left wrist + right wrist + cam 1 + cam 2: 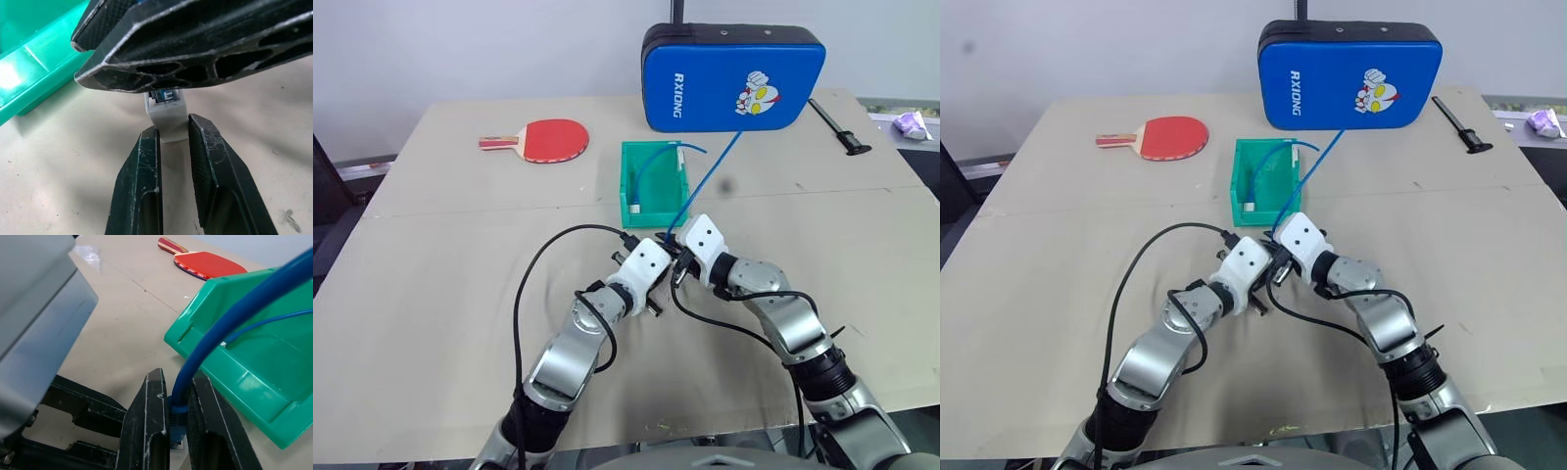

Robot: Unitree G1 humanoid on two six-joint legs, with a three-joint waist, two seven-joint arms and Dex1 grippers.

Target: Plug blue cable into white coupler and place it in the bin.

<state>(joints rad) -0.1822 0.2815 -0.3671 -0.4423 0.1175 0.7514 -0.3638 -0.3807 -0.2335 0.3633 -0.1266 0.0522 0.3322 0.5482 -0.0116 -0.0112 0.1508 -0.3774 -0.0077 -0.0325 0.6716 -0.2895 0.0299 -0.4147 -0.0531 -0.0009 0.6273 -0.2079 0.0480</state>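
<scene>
My two grippers meet tip to tip just in front of the green bin (628, 184). The left gripper (172, 129) is shut on the small white coupler (166, 116). The right gripper (176, 382) is shut on the blue cable (230, 316) just behind its plug. In the left wrist view the blue plug (164, 95) sits at the mouth of the coupler's socket, partly hidden by the right gripper's fingers (195, 44) crossing above it. From the grippers the free length of the blue cable (715, 171) rises and slants away to the right, beside the bin.
Another thin blue cable (651, 157) lies inside the bin. A blue padded case (732, 78) stands behind the bin, a red paddle (548, 139) lies to its left, and a black tool (837, 125) lies at the far right. The tan table (460, 255) spreads around.
</scene>
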